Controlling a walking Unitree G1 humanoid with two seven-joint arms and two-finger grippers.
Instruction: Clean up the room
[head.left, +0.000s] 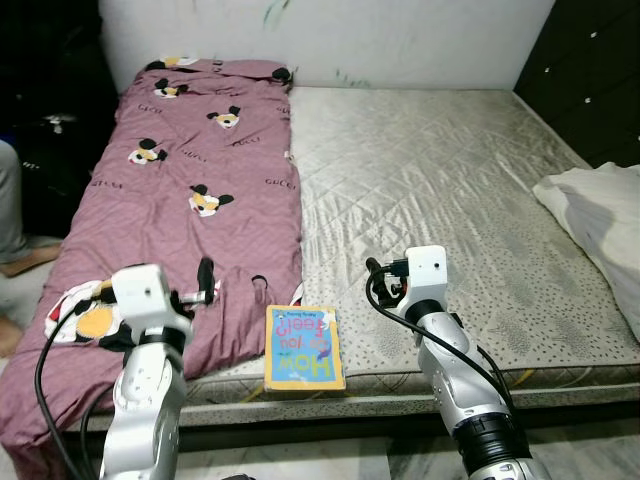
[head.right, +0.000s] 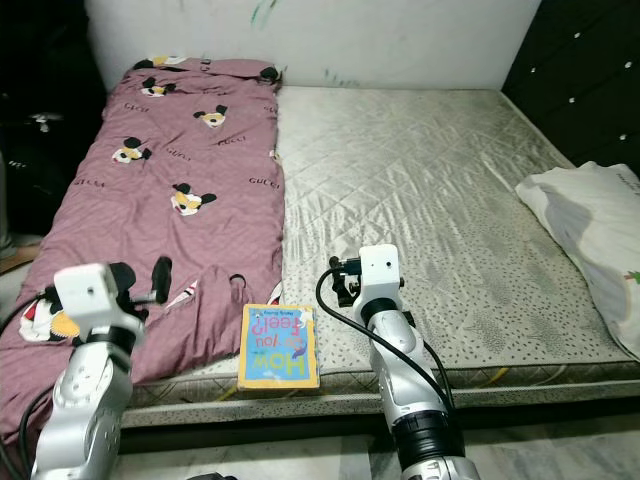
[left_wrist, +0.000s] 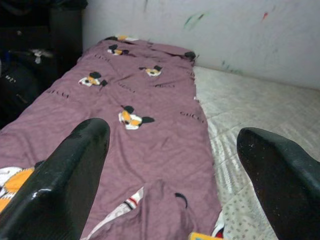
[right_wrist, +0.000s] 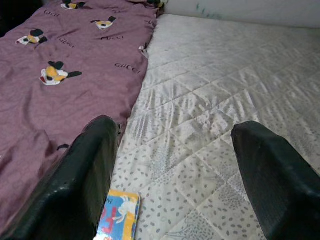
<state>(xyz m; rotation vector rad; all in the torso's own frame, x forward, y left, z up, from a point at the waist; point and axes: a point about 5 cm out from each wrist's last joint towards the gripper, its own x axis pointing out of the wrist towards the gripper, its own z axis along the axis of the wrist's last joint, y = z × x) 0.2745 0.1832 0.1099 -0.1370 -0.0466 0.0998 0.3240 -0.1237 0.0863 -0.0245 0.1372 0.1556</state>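
Two end effectors, left end effector (left_wrist: 172, 180) and right end effector (right_wrist: 175, 175), hover spread wide over the bed (head.left: 450, 180) near a book (head.left: 304, 348) and maroon blanket (head.left: 190, 200).

White bedding (head.left: 600, 215), right of the mattress (head.left: 440, 190): we find it cut by the frame edge. Person (head.left: 12, 225), left of the mattress: mostly out of frame. Book (right_wrist: 118, 221) title: readable, wholly in view.
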